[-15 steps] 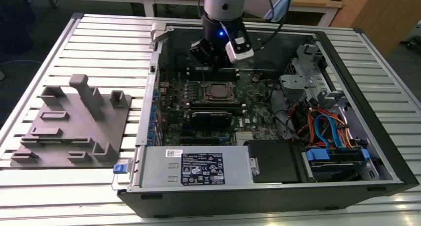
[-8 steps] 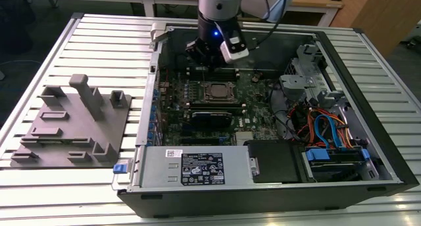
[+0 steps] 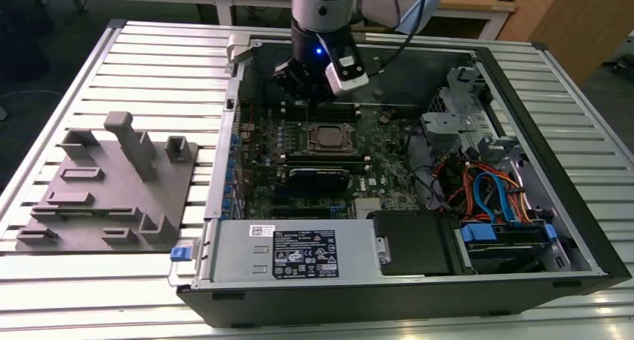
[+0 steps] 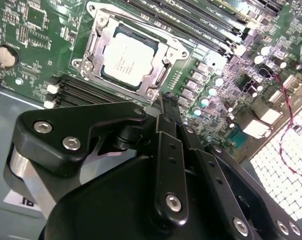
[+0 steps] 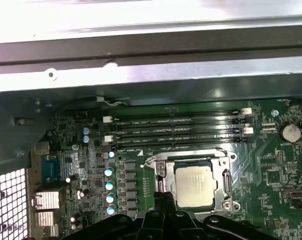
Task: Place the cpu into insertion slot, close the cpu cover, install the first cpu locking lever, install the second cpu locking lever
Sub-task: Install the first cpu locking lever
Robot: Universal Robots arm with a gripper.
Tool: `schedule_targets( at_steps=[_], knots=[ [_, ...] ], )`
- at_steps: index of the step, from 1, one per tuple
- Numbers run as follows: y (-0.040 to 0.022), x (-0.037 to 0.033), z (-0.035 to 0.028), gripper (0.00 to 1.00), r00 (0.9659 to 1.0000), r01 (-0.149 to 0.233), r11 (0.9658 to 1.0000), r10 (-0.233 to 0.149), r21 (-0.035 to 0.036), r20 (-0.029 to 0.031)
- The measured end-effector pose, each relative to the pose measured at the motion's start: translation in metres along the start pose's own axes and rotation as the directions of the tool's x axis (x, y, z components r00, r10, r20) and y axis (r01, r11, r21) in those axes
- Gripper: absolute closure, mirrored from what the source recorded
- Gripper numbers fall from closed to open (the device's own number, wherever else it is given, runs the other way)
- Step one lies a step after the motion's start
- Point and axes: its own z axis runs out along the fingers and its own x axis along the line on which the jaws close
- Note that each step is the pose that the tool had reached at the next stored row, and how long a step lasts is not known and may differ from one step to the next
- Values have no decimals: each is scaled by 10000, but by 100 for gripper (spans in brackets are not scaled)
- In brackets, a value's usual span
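The cpu [image 4: 126, 57] [image 5: 193, 186] lies flat in the insertion slot [image 3: 327, 139] on the green motherboard. The silvery cpu cover [image 4: 162, 54] [image 5: 162, 183] lies down around it, and the chip's top shows through its window. A thin metal lever rod [image 4: 140, 25] [image 5: 191, 151] runs along one side of the socket. My gripper [image 4: 168, 102] [image 5: 162, 199] hangs just above the board beside the socket, next to the memory slots, shut with nothing in it. In the exterior view the gripper [image 3: 305, 93] is over the far part of the board.
The motherboard sits deep in an open computer case [image 3: 554, 132] with metal walls all round. Long black memory slots [image 5: 176, 131], a drive cage [image 3: 461, 117], loose cables [image 3: 485, 195] and the power supply [image 3: 287, 255] crowd the inside. A grey fixture plate [image 3: 109, 184] lies at the exterior view's left.
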Motion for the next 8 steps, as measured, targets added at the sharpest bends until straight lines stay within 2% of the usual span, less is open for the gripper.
schedule_targets(
  at_steps=[3,8],
  knots=[
    [-1,7,5,89,9998,191,9998,-191,-15,-11],
    [-4,42,12,89,9997,231,9997,-231,-59,-15]
  ],
)
